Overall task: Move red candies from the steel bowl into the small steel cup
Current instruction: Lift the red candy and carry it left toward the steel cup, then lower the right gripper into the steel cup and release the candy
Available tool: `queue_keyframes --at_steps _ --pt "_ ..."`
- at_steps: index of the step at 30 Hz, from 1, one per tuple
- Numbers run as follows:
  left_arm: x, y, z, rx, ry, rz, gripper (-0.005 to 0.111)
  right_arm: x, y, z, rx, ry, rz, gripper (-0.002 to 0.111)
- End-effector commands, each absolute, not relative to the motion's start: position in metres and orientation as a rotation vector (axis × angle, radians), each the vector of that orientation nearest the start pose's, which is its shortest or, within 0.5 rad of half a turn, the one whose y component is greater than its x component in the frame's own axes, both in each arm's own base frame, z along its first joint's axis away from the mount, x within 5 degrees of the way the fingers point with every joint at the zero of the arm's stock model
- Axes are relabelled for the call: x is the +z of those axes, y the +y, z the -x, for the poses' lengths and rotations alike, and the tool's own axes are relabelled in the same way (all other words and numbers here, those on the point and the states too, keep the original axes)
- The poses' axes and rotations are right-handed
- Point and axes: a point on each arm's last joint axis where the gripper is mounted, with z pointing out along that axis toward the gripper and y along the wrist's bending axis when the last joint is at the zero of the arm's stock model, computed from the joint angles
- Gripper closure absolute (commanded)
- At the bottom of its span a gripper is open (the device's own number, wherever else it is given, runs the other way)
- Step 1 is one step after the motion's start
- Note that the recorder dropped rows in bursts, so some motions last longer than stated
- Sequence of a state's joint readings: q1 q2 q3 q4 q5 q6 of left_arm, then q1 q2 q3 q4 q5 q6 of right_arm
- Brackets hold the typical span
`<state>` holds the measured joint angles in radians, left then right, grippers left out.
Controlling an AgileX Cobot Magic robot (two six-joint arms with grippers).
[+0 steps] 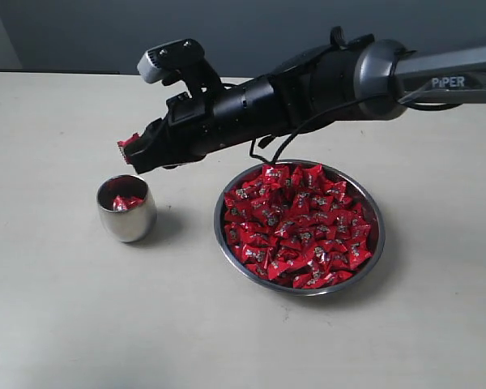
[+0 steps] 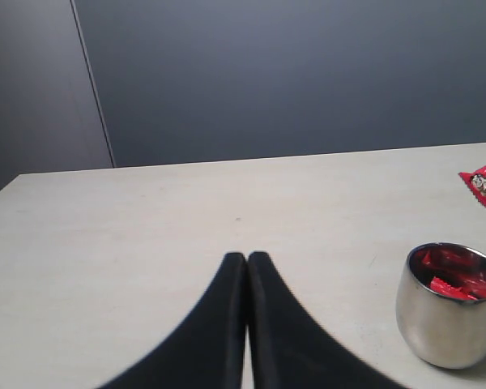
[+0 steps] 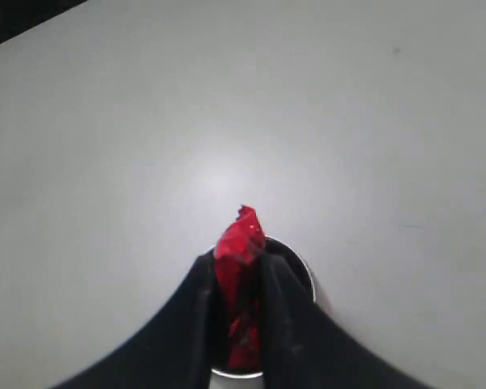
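Right gripper (image 1: 138, 152), jaws pinched on a single red candy (image 1: 127, 146), hangs over the cup (image 1: 130, 220), where a few candies (image 1: 125, 202) already lie. Beside it the bowl (image 1: 219, 217) carries a full heap (image 1: 300, 227), so most of the job appears undone. Left gripper (image 2: 247, 267) sits closed and empty, well apart.

This looks like a robot lab or a test room. A plain, pale desk (image 1: 57, 324) stands in front of a bare grey wall (image 2: 308, 73) made of flat panels. A black and grey robot arm (image 1: 308, 89) with the name PiPER printed on it reaches out over the desk.
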<state>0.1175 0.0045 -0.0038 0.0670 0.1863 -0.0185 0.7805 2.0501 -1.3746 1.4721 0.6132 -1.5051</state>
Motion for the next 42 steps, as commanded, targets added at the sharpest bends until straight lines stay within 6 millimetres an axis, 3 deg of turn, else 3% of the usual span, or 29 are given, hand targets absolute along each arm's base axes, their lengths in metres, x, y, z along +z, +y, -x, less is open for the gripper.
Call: queue_keyframes --at_steps 1,18,24,30,42 --pt "0.197 0.008 -0.056 0.136 1.666 0.068 0.106 0.179 0.361 -0.274 1.086 1.957 1.281 0.109" --pt "0.197 0.008 -0.056 0.136 1.666 0.068 0.106 0.172 0.367 -0.272 1.019 2.017 1.281 0.109" --pt "0.197 0.008 -0.056 0.136 1.666 0.068 0.106 0.158 0.368 -0.272 1.035 2.063 1.281 0.109" --pt "0.197 0.008 -0.056 0.136 1.665 0.068 0.106 0.157 0.368 -0.273 1.036 2.081 1.26 0.079" --pt "0.197 0.008 -0.056 0.136 1.665 0.068 0.106 0.157 0.368 -0.273 1.037 2.088 1.242 0.078"
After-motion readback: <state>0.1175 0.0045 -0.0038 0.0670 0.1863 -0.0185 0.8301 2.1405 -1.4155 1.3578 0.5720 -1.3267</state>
